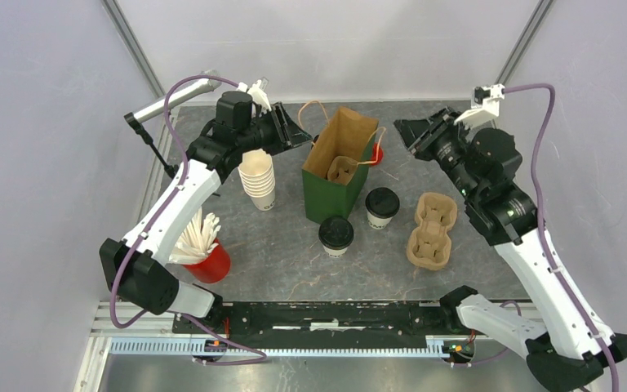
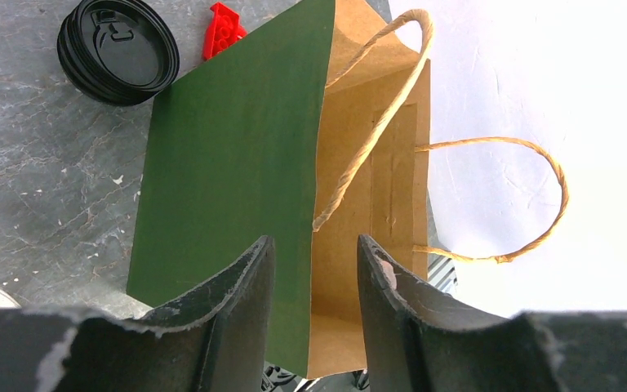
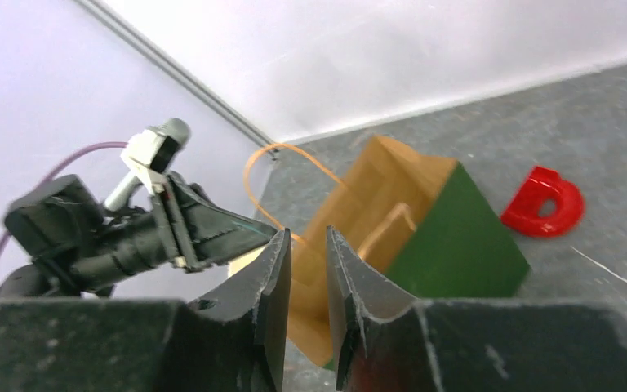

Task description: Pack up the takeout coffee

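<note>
Left tool (image 2: 316, 242) spread, right tool (image 3: 308, 233) barely parted, both empty by far edge flanking green paper bag (image 1: 326, 204); black-lidded cup (image 1: 382, 206) & second black-lidded cup (image 1: 335, 235) stand mid-counter on bag's near side, 1st closer to right arm.

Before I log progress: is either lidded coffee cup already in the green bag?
No, both lidded cups stand on the table beside the green bag.

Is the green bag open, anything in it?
Open, upright. The green bag shows its brown interior, with a pulp cup carrier inside; both lidded coffees stand outside it.
</note>
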{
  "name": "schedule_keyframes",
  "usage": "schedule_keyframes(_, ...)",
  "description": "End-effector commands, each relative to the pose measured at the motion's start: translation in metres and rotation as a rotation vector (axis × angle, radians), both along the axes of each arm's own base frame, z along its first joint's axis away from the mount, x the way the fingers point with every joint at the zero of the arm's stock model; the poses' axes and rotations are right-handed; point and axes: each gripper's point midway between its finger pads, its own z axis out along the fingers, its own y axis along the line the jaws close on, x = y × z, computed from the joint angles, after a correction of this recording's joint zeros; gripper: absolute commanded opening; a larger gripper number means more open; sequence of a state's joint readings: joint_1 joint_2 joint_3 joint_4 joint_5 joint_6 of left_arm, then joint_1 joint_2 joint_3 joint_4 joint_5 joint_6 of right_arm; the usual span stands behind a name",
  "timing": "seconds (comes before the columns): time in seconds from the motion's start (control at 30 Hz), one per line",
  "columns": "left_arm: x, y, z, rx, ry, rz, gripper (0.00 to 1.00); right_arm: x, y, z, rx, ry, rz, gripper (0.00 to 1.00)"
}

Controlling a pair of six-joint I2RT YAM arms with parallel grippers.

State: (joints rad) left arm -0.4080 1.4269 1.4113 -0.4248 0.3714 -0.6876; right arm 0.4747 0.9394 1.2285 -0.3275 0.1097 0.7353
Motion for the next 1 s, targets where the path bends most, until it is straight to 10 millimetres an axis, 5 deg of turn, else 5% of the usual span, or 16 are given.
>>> schedule_keyframes(0.0,-0.006,-0.001,0.03,-0.019,-0.083,-0.031,0.48,0.007,0.032,0.038,0.041,-0.097,0.126,0.26)
schedule_keyframes(0.17,-0.004,-0.001,0.027,-0.017,-0.081,-0.033,0.39,0.019,0.068,0.05,0.009,-0.104,0.195,0.24)
schedule_keyframes(0.3,-0.003,-0.002,0.026,-0.017,-0.082,-0.037,0.33,0.039,0.086,0.022,-0.077,0.015,0.22,0.25)
schedule_keyframes(0.43,-0.001,-0.001,0.019,-0.004,-0.074,-0.023,0.25,0.051,0.056,-0.024,-0.16,0.12,0.089,0.24)
schedule_keyframes(0.67,0.001,0.0,0.01,0.004,-0.057,-0.015,0.2,0.035,0.024,-0.101,-0.198,0.228,0.047,0.21)
schedule_keyframes(0.97,0.002,0.002,-0.004,0.032,-0.031,-0.008,0.17,0.048,0.023,-0.136,-0.18,0.199,0.078,0.22)
